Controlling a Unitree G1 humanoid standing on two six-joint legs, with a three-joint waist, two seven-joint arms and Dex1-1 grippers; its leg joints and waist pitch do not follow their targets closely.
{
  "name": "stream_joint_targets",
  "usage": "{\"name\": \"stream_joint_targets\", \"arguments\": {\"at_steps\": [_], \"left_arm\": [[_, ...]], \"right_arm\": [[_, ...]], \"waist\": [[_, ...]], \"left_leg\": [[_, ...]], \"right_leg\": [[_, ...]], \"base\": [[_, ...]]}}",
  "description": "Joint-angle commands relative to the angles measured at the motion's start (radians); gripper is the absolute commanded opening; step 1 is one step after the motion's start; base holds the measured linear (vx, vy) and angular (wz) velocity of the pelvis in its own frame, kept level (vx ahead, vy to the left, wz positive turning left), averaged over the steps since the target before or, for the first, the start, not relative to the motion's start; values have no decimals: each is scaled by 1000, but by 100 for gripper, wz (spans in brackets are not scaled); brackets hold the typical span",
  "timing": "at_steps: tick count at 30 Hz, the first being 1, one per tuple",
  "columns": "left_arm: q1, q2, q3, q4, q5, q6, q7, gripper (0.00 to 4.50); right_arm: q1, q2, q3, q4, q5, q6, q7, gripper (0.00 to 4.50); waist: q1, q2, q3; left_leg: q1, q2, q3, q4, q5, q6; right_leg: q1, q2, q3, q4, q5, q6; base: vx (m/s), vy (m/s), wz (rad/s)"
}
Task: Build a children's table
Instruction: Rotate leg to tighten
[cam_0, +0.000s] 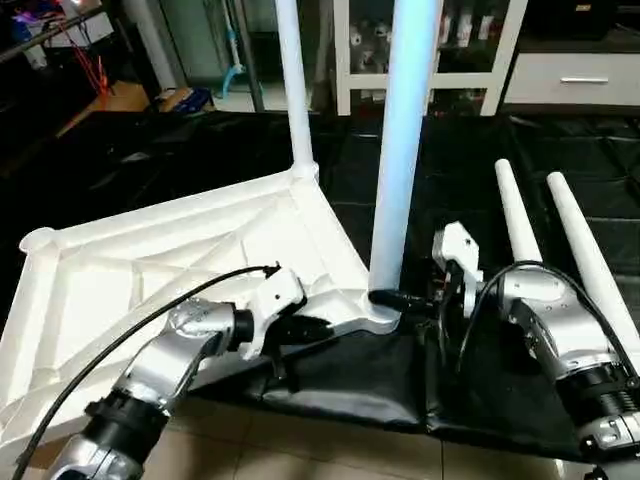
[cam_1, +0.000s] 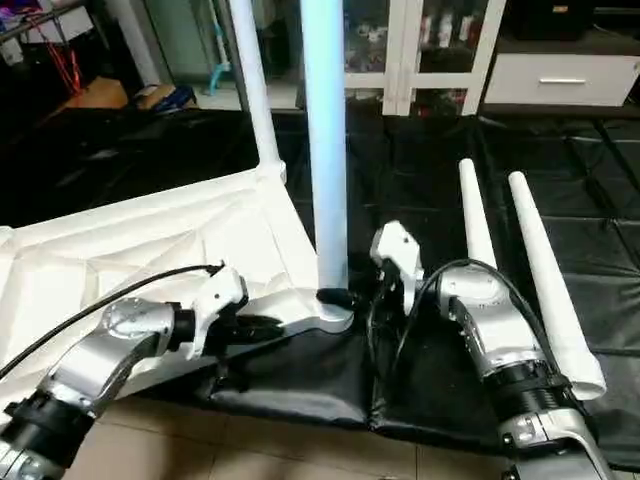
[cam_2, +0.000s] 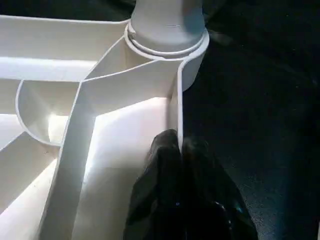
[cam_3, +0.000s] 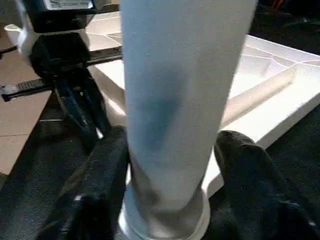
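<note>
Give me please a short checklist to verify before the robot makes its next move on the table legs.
1. Tabletop lies underside up: ok.
2. Near leg upright in its corner socket: ok; fully seated: cannot tell.
3. Far leg stands in its socket: ok.
4. Left hand shut on the tabletop's edge wall: ok.
5. Right hand fingers on both sides of the near leg's base: ok; gripping firmly: cannot tell.
6. Two spare legs lie beside on the black mat, within view: ok.

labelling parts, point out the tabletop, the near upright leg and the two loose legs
tabletop (cam_0: 150, 262), left eye view, ribbed underside
near upright leg (cam_0: 402, 150), left eye view, mid shaft
loose legs (cam_0: 590, 265), left eye view, right one's shaft
</note>
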Motion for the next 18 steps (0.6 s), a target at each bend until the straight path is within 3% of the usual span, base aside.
{"name": "stream_joint_targets", "arguments": {"at_steps": [1,7,13,15,18], "left_arm": [[13,25,-14,-1,6,16,-42,0],[13,29,-15,-6,6,25,-43,0],[4,7,-6,19,13,32,-5,0],[-30,-29,4,86,41,24,71,0],[-89,-82,18,188,83,7,188,0]], "right_arm": [[-8,-16,-6,16,-12,13,-5,248],[-18,3,-20,34,8,11,-11,195],[-26,65,-67,71,15,6,-130,186],[-38,109,-82,129,-32,-13,-282,186],[-49,172,-100,185,-75,-10,-484,185]], "waist": [[3,-17,-62],[1,-19,-61],[-8,-18,-59],[-13,-15,-55],[-22,-17,-52]], "left_leg": [[15,44,-21,-75,-208,112],[16,45,-22,-76,-230,101],[14,43,-23,-79,-256,86],[19,43,-21,-82,-286,69],[23,39,-27,-88,-362,14]], "right_leg": [[44,-15,15,-48,-152,-248],[44,-15,16,-51,-190,-244],[43,-15,15,-54,-221,-237],[34,-14,18,-60,-263,-227],[31,-15,16,-69,-359,-191]], "base": [[0,0,0],[0,0,0],[0,0,0],[0,0,0],[0,0,0]]}}
